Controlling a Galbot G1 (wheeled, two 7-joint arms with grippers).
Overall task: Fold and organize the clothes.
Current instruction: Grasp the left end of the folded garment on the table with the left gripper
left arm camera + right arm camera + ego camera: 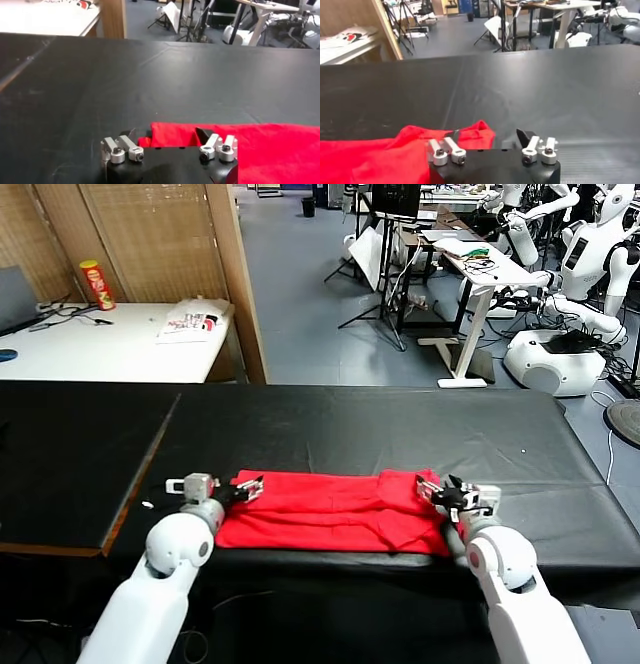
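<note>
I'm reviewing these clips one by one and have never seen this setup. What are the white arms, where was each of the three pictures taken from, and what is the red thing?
The white arms belong to a two-armed robot. The wide picture comes from a camera on its head, looking down at a black table. The other two come from cameras on its wrists, each looking past its own gripper.

The red thing is a T-shirt, lying partly folded as a long band near the table's front edge.

The left gripper is at the shirt's left end and the right gripper at its right end, each with cloth between its fingers. Neither has clamped the cloth yet.
</note>
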